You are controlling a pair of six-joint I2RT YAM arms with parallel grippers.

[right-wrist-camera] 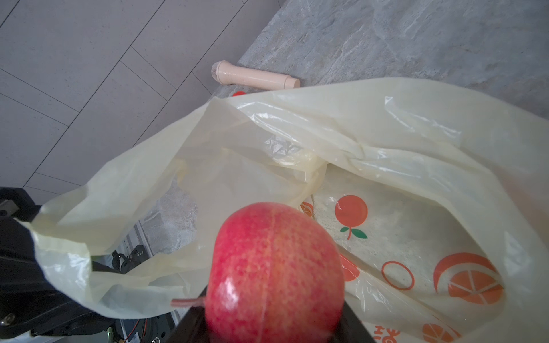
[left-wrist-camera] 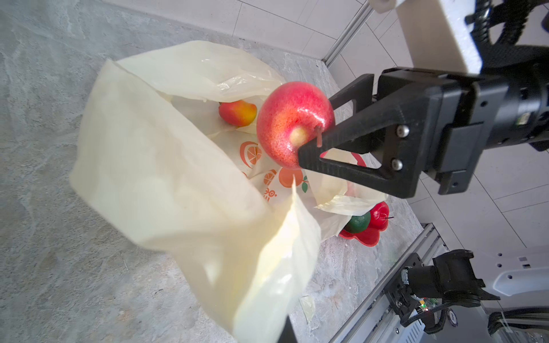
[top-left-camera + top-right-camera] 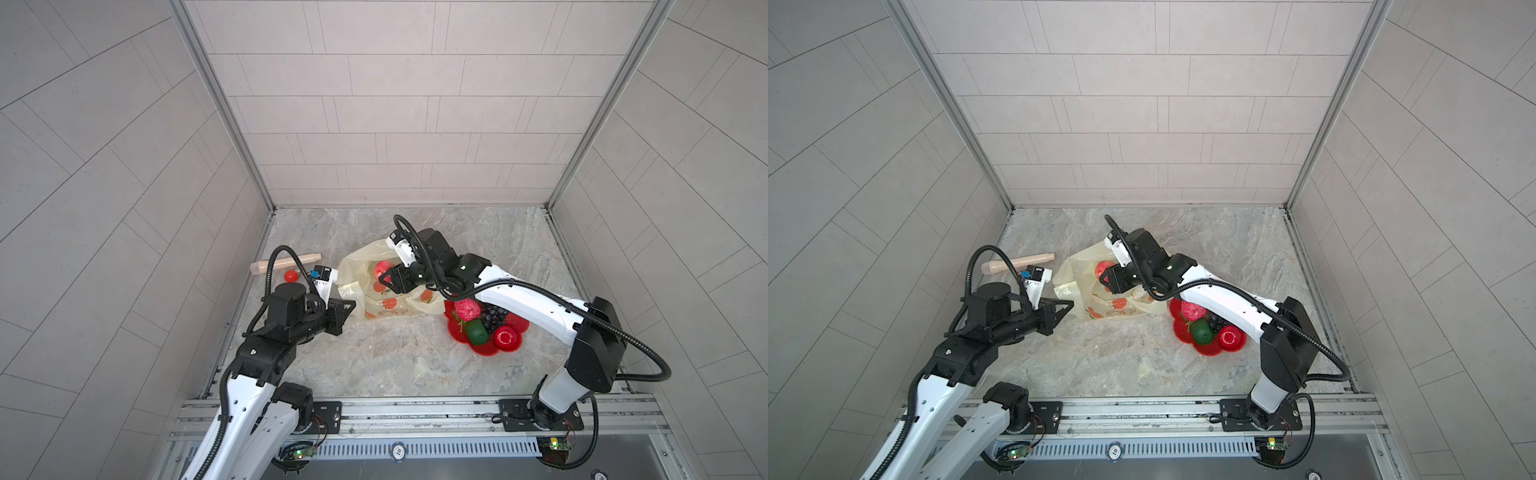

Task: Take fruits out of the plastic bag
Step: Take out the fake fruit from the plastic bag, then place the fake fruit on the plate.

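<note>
The pale-yellow plastic bag (image 3: 386, 309) (image 3: 1100, 309) lies mid-table with its mouth held up. My left gripper (image 3: 351, 305) is shut on the bag's near edge; in the left wrist view the plastic (image 2: 166, 166) hides its tips. Over the bag's mouth, my right gripper (image 3: 386, 279) is shut on a red-pink apple (image 3: 382, 269) (image 2: 292, 121) (image 1: 276, 273) with a short stem. A red-and-yellow fruit (image 2: 237, 112) lies inside the bag. On the red plate (image 3: 482, 352) sit a pink wrinkly fruit (image 3: 467, 309), dark grapes (image 3: 494, 318), a green oval fruit (image 3: 476, 332) and a red round fruit (image 3: 505, 336).
A beige cylinder (image 3: 286, 263) (image 1: 255, 77) and a small red ball (image 3: 291, 275) lie by the left wall behind my left arm. The plate touches the bag's right side, under my right forearm. A metal rail (image 3: 415, 409) runs along the front edge.
</note>
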